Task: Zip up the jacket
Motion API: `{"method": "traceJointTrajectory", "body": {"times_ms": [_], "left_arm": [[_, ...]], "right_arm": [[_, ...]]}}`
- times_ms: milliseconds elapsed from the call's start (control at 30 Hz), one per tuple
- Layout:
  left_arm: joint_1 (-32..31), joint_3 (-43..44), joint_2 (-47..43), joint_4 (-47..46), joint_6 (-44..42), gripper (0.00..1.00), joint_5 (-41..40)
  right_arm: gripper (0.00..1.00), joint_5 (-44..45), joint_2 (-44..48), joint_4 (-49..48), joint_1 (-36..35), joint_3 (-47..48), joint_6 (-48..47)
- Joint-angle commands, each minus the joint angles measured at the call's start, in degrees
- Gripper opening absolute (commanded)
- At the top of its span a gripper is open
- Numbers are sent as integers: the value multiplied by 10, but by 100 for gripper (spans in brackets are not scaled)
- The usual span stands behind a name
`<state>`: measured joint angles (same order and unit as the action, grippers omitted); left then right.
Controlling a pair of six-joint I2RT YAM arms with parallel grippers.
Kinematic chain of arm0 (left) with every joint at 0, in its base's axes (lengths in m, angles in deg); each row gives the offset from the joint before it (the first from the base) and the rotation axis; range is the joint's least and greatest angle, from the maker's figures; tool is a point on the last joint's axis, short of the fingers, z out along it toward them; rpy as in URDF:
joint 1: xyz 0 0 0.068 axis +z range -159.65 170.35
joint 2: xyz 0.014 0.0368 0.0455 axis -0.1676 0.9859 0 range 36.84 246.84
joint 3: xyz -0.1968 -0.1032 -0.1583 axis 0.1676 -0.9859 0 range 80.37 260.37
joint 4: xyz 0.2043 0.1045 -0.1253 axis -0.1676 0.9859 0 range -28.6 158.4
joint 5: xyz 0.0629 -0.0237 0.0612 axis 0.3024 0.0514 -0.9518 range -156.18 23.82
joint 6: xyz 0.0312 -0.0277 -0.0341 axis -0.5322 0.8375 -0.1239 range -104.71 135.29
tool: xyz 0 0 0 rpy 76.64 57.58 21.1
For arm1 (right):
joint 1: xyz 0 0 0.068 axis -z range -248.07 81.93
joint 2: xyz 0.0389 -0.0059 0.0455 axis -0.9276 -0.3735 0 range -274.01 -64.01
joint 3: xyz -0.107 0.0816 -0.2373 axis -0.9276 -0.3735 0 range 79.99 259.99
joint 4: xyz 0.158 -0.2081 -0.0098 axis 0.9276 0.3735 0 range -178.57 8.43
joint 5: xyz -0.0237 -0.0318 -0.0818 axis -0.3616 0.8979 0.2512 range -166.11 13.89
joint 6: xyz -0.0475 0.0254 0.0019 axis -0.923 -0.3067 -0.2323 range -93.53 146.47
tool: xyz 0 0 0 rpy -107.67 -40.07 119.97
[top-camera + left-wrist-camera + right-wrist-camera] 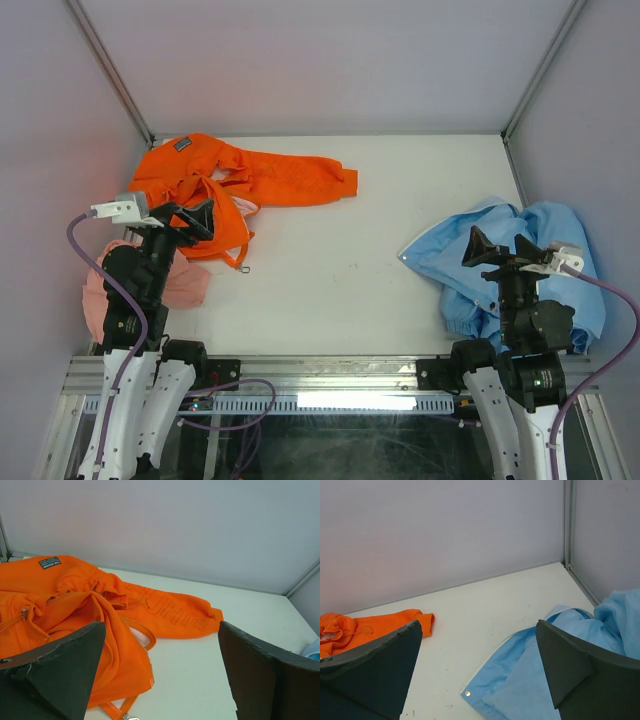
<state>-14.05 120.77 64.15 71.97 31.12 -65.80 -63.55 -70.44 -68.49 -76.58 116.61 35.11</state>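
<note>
Jacket [100, 607] lies crumpled, seemingly unzipped, on table [200, 665].

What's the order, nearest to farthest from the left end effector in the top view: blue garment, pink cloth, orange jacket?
1. Orange jacket, directly at the left end effector, back left.
2. Pink cloth, just nearer the bases, left side.
3. Blue garment, far over on the right.

Jacket [240, 180] far left; blue garment [560, 250] right.

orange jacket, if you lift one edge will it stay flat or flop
Probably floppy: the jacket lies crumpled in soft folds, so a lifted edge would likely drape. It looks thin and light, so a push may bunch it.
</note>
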Motion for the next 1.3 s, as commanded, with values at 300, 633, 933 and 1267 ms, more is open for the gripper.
{"method": "traceJointTrajectory", "body": {"times_ms": [300, 633, 933, 1267], "left_arm": [[5, 5, 15, -20, -9, 99, 6], [5, 58, 143, 29, 41, 99, -86], [6, 163, 432, 53, 158, 99, -190], [6, 336, 751, 59, 139, 99, -231]], "right_arm": [[99, -17, -17, -21, -4, 12, -1], [99, -14, -18, -14, -4, 11, 8], [99, -27, 1, -14, -4, 8, 9], [99, -36, 37, -15, -6, -1, 10]]}}
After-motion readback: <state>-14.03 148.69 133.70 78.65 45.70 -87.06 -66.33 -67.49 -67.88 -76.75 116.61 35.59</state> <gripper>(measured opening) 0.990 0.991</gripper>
